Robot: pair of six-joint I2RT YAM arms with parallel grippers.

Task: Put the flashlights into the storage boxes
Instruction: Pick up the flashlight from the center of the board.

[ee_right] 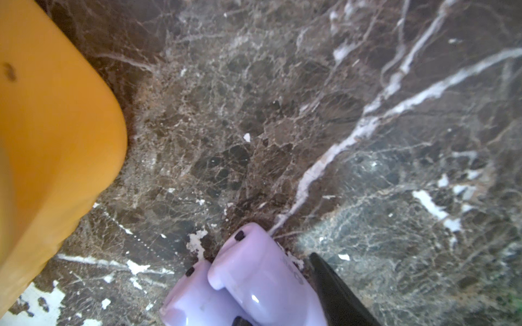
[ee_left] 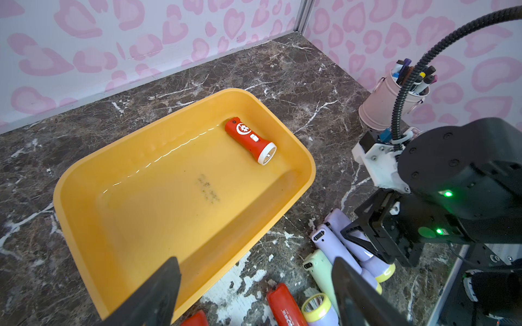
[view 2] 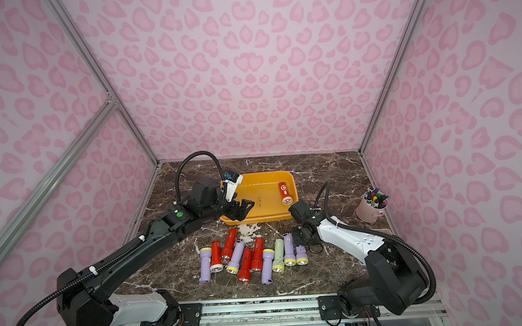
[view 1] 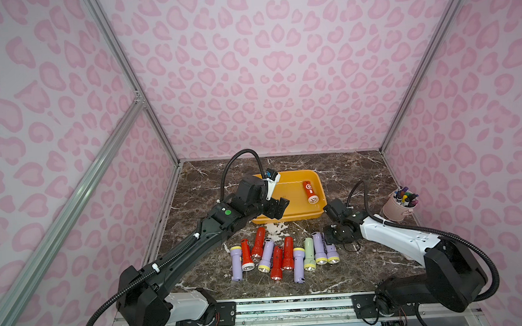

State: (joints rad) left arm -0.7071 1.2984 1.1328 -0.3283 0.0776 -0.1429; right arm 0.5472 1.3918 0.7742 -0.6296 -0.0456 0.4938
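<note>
Right wrist view: right gripper [ee_right: 275, 290] straddles the lilac flashlight [ee_right: 254, 279]; whether it is clamped, cannot tell.

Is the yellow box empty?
No. One red flashlight lies flat inside the yellow box, near a corner; the other flashlights lie outside on the table.

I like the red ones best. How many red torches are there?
5. One red torch lies in the yellow tray. Four lie in the row on the table before it: second, third, fifth and sixth from the left. None seems hidden.
</note>
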